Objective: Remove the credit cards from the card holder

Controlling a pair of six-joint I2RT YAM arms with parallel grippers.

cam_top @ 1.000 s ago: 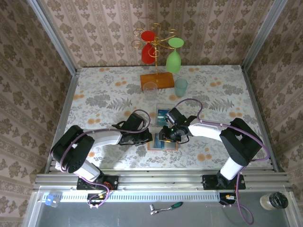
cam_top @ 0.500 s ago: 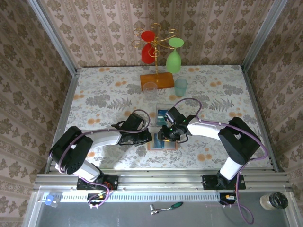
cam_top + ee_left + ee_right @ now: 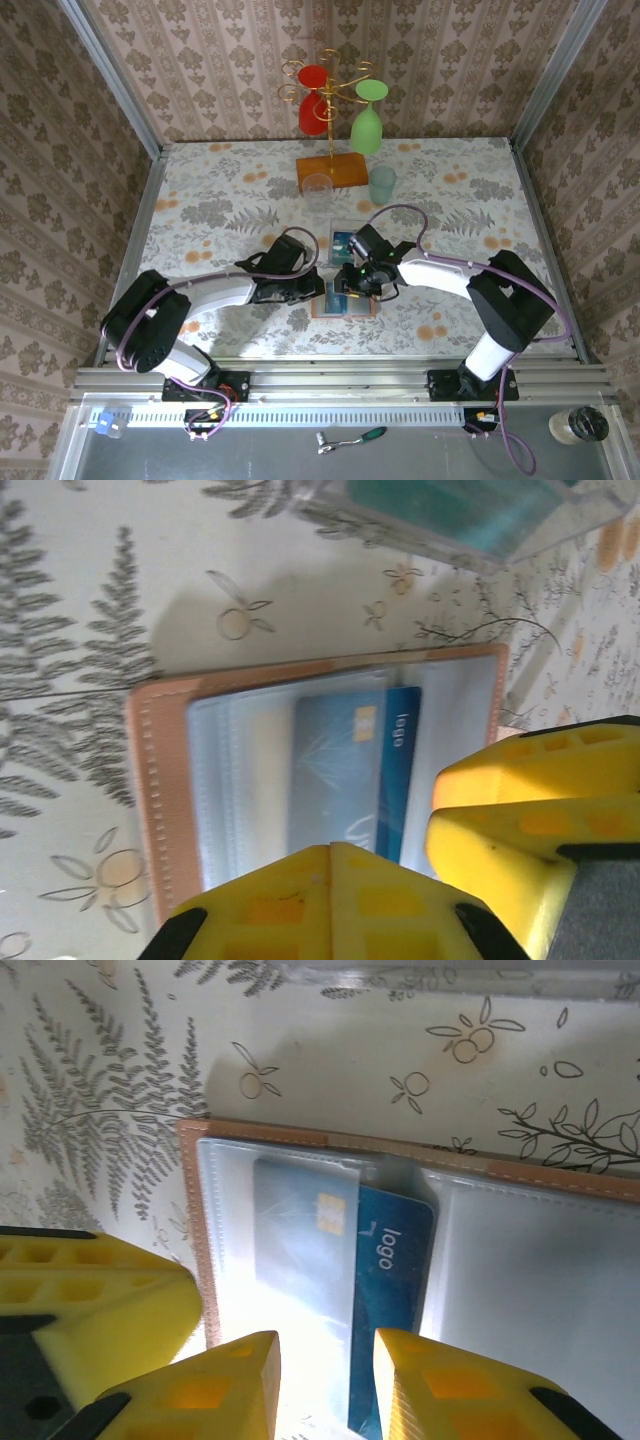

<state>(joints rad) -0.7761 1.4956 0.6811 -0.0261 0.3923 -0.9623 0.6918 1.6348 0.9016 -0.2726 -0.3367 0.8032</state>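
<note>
Looking down from above, finding the open card holder (image 3: 345, 311) flat on the surface (image 3: 220, 200), toward its near edge. From the left wrist, seeing the left pincer (image 3: 410, 855) shut, low over it. From the right wrist, seeing the right pincer (image 3: 325, 1380) slightly parted, gripping nothing, above one blue credit card partly tucked in a pocket.

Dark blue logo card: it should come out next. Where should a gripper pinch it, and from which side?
Probably pinch the dark blue card by its uncovered logo strip, at the end nearest the right gripper, coming from there; the clear pocket covers its other side.
</note>
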